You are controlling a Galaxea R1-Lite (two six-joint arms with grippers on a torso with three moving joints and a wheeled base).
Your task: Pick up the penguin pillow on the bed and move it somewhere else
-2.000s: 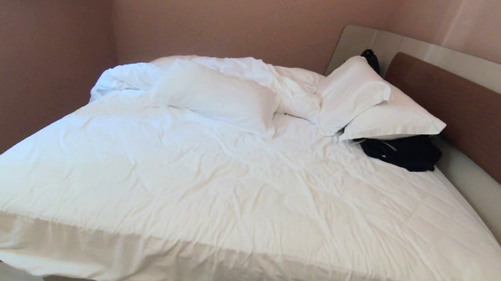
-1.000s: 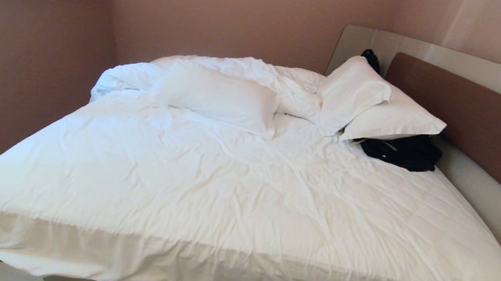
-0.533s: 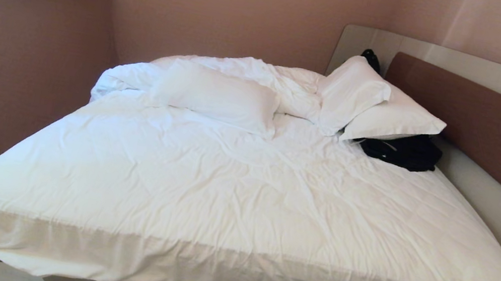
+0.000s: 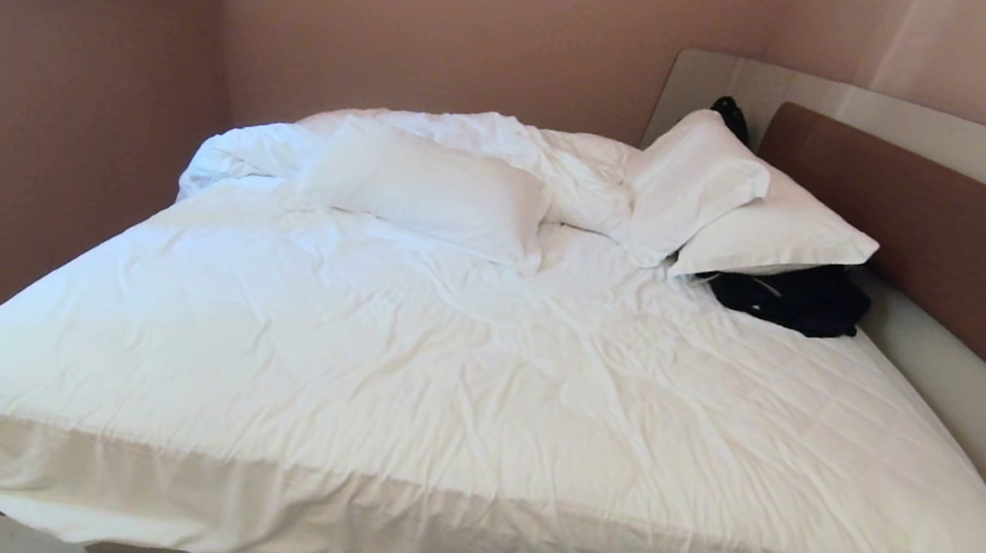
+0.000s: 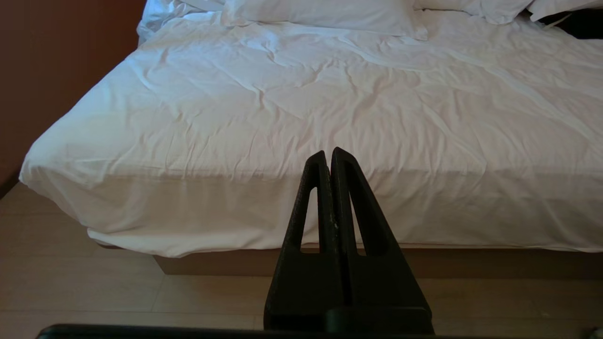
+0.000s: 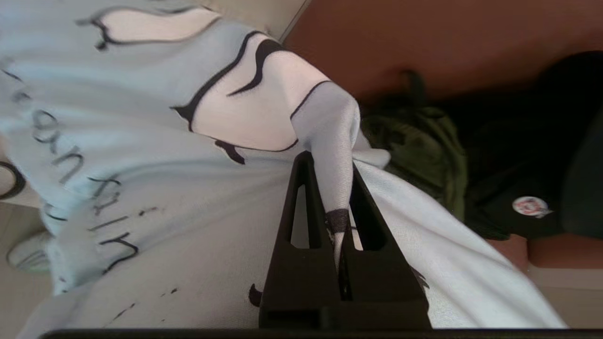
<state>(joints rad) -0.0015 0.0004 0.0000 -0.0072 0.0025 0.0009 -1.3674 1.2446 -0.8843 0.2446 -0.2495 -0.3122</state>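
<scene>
Jaws of the right gripper (image 6: 335, 160) are pinching a fold of the penguin pillow (image 6: 155, 155), hanging off the bed (image 4: 476, 383) beside dark bags (image 6: 509, 179). Left gripper (image 5: 328, 155) is pointing at the bed's near side, jaws pressed together. White pillows (image 4: 428, 187) are lying near pinkish walls (image 4: 455, 13). The pillow's handwriting is only partly readable.

Neither arm appears in the head view. In the right wrist view, the penguin pillow (image 6: 141, 141) runs past the frame edges; its printed text is only partly legible. The black item (image 4: 792, 296) on the bed (image 4: 457, 380) lies partly hidden under a white pillow (image 4: 772, 230).
</scene>
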